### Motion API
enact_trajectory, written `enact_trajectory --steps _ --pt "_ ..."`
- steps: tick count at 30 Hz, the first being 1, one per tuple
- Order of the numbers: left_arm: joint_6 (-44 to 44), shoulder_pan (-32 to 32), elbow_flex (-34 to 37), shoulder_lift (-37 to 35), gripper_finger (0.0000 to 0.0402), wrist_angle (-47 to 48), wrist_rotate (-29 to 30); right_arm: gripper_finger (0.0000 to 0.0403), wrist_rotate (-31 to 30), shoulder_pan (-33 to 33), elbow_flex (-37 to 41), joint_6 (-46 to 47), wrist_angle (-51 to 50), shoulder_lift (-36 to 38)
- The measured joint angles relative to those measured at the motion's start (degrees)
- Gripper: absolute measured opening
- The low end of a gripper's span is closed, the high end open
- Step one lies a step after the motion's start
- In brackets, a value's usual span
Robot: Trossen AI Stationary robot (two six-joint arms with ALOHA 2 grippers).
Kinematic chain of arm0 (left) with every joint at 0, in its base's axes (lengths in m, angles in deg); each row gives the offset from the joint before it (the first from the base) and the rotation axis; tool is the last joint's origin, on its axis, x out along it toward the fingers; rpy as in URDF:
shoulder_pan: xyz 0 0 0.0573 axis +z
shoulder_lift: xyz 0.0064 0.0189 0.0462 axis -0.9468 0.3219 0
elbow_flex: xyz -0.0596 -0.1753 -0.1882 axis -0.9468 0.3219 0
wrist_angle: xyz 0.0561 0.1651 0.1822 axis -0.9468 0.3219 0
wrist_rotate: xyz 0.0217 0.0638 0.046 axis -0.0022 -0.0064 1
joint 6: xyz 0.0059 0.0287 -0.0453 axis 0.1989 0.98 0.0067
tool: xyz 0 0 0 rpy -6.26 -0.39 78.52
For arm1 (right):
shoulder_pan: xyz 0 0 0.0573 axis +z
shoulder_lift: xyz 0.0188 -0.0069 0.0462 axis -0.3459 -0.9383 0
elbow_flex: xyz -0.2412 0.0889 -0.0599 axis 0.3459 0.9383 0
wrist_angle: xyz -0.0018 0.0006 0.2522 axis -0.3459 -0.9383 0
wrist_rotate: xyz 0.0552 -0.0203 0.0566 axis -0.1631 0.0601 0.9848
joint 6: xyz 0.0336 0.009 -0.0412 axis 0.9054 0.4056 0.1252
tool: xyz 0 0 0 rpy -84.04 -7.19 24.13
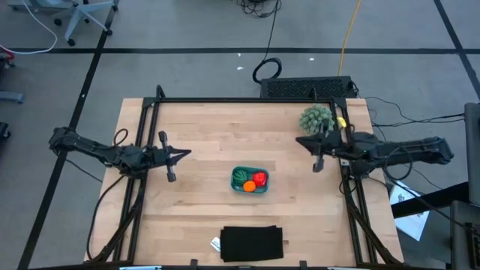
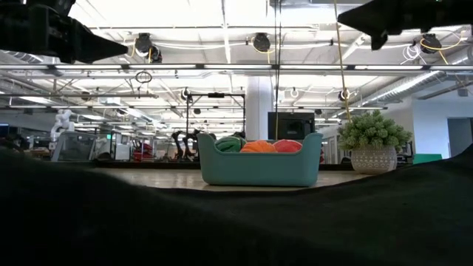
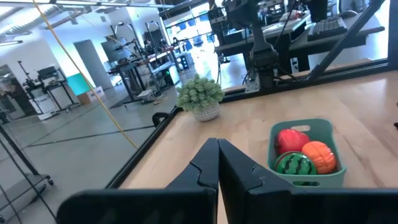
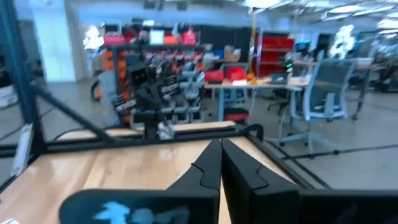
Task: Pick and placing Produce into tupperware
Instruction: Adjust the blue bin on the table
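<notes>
1. The teal tupperware [image 1: 250, 181] sits near the middle of the wooden table [image 1: 195, 217], and all three produce pieces lie inside it.
2. In it are the red piece [image 1: 260, 178], the orange ball [image 1: 249, 187] and the green striped ball [image 1: 240, 175], packed touching one another.
3. The left gripper [image 1: 187, 154] hangs over the table's left side, well apart from the container, fingers pressed together and holding nothing.
4. The right gripper [image 1: 300, 141] waits by the spiky potted plant [image 1: 316, 118], fingers likewise closed on nothing.
5. A flat black rectangle [image 1: 252, 244] lies at the near edge.
</notes>
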Motion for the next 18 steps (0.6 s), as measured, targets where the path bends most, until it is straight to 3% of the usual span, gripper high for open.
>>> enact_trajectory --steps 8,18 --pt "-1.57 -0.94 0.00 0.00 0.0016 0.25 -0.07 0.0000 -2.27 0.01 10.55 -0.60 8.56 8.42" --pt "-4.45 -1.05 0.00 0.00 0.0017 1.55 -0.13 0.0000 -2.69 0.02 16.58 -2.95 12.40 11.22"
